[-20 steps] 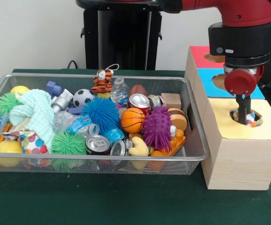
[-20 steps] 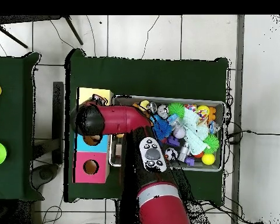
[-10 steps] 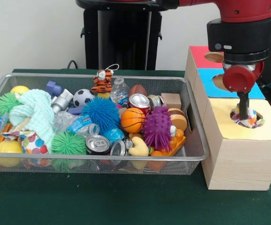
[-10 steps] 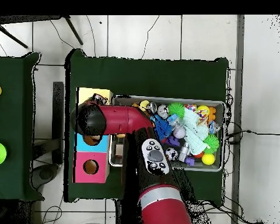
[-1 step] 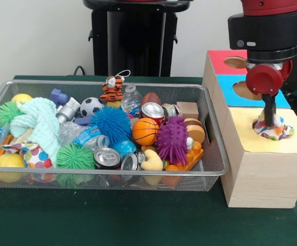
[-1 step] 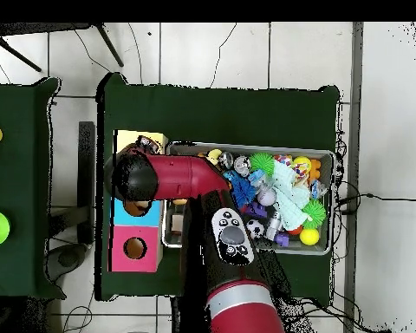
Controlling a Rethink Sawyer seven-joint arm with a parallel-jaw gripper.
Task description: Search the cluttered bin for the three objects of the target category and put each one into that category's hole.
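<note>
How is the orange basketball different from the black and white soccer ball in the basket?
The basketball is orange with dark lines; the soccer ball is white with black patches. The basketball looks bigger than the soccer ball. The basketball sits near the middle of the wire basket, beside a purple spiky ball, while the soccer ball lies nearer the back, partly hidden. Both are round toy balls.

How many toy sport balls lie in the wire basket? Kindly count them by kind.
soccer ball: 1
basketball: 1
football: 1
Total: 3
</note>
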